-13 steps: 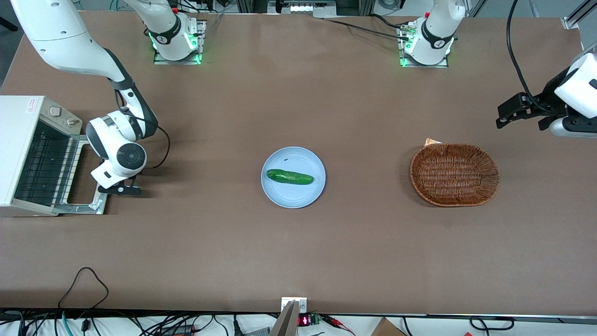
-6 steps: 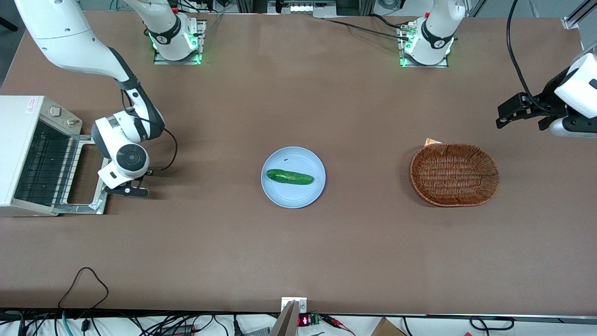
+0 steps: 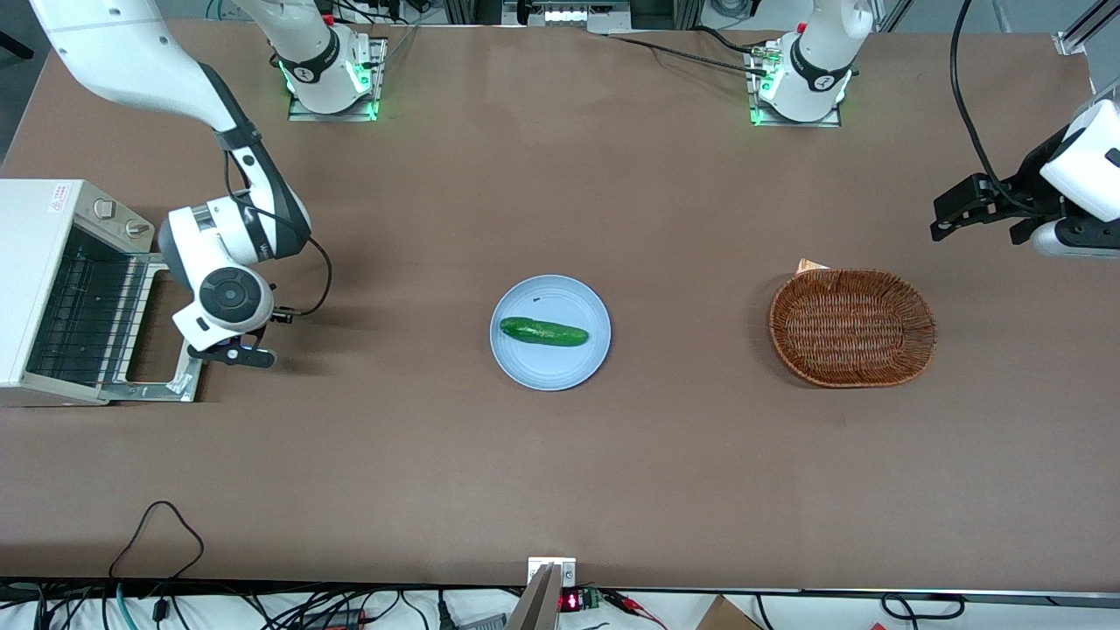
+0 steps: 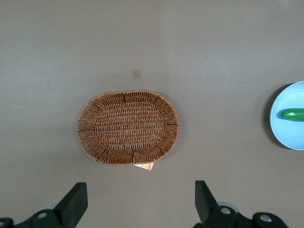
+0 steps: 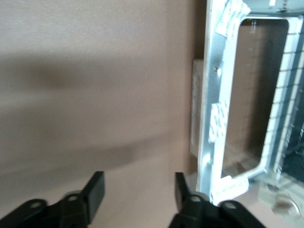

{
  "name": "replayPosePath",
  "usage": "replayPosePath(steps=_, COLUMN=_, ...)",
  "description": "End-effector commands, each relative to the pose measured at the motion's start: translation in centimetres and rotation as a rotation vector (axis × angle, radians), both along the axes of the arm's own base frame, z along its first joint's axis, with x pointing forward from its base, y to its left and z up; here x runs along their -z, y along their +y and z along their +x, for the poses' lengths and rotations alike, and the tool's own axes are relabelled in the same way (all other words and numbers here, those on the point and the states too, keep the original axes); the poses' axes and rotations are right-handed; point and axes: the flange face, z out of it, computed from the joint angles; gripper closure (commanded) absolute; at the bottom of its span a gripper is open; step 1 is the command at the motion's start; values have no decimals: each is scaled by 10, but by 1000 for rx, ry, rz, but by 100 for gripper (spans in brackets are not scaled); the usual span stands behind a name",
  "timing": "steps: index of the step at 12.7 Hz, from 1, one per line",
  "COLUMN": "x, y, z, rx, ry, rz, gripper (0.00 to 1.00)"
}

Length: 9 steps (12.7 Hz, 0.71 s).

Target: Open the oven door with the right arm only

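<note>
While the oven door [image 3: 162, 328] lies folded flat on the bench [image 3: 560, 455], the gripper [image 3: 229, 354] hovers just beside its handle edge, fingers [image 5: 95, 192] spread wide, holding nothing.

A broad brown table [image 3: 560, 472] fills nearly the whole front view, matte and evenly lit. Black cables [image 3: 157, 525] trail over its edge nearest the camera. At its farthest edge, grey metal frame pieces [image 3: 1081, 31] and more cabling show.
</note>
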Motion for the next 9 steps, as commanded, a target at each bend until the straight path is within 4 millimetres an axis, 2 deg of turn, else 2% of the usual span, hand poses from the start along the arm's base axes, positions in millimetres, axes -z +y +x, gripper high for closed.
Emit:
replayPosePath(steps=1, x=-48, y=4, z=11, rx=35, ry=36, rz=68, gripper=2)
replayPosePath(steps=4, x=-126, y=0, z=21, rx=68, ry=71, rz=217, gripper=1)
replayPosePath(steps=7, x=-187, y=-16, z=33, rx=155, ry=68, rz=353, gripper=1)
replayPosePath(steps=9, x=-231, y=-21, z=28, rx=119, ry=66, rz=423, gripper=1)
